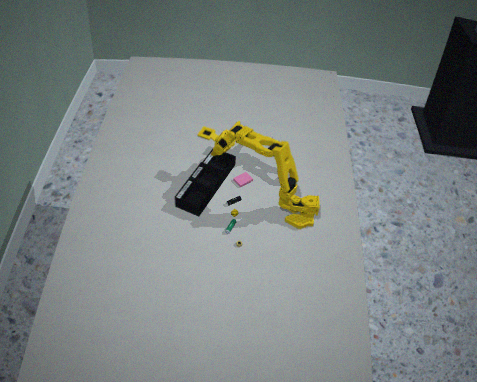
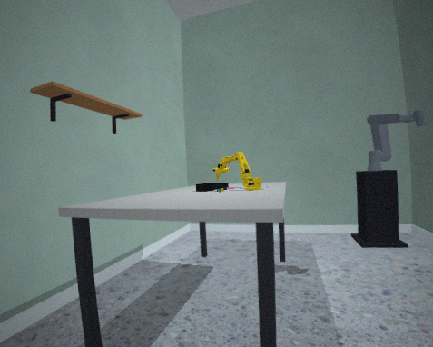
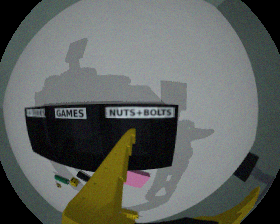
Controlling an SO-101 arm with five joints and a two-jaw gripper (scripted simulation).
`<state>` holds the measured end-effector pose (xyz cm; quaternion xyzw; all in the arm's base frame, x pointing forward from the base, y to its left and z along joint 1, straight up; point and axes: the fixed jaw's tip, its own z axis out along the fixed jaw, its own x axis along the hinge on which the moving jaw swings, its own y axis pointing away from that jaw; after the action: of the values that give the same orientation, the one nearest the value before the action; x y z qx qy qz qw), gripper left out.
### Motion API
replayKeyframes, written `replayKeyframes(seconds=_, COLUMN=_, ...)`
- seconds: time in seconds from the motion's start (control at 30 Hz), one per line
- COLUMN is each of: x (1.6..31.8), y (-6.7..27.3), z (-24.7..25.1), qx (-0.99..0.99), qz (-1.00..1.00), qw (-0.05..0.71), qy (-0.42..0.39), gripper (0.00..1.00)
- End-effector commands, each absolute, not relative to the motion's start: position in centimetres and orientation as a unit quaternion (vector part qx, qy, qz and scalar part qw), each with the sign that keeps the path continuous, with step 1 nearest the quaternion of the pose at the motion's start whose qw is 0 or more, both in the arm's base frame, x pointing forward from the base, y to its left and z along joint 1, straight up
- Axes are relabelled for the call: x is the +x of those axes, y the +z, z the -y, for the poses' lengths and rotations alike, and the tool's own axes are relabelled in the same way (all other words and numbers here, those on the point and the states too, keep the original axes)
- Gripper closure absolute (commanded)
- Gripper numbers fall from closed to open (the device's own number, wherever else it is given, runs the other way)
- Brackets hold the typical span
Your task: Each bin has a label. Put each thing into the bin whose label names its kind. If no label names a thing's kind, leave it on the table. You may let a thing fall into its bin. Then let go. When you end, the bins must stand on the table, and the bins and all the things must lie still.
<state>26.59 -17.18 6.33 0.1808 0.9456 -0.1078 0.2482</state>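
A black row of bins (image 1: 200, 192) (image 2: 208, 186) (image 3: 71, 143) stands mid-table; in the wrist view two labels read GAMES and NUTS+BOLTS, and a third at the left is unreadable. My gripper (image 1: 211, 145) (image 2: 218, 172) (image 3: 193, 163) is open and empty, hovering above the far end of the row. A pink flat block (image 1: 243, 179) (image 3: 139, 177) lies right of the bins. A small black piece (image 1: 233, 200), a yellow cube (image 1: 234, 213), a green cylinder (image 1: 230, 226) and a yellow nut (image 1: 238, 244) lie in front, between the bins and my base.
My arm's base (image 1: 300, 210) (image 2: 251, 183) sits on the table right of the things. The grey table (image 1: 134, 300) (image 2: 176, 206) is large. A black pedestal (image 1: 456, 90) (image 2: 378, 206) with a grey arm stands on the floor, far off.
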Motion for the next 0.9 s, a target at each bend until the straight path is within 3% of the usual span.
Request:
replayKeyframes(seconds=0.0, x=27.6, y=7.7, z=16.7, qx=0.183, qz=-0.939, qw=0.272, qy=-0.107, gripper=0.00)
replayKeyframes(seconds=0.53, x=30.1, y=8.4, z=11.1, qx=0.206, qz=-0.944, qw=0.255, qy=-0.042, gripper=0.00)
replayKeyframes(seconds=0.87, x=30.3, y=8.4, z=10.4, qx=0.208, qz=-0.944, qw=0.252, qy=-0.035, gripper=0.00)
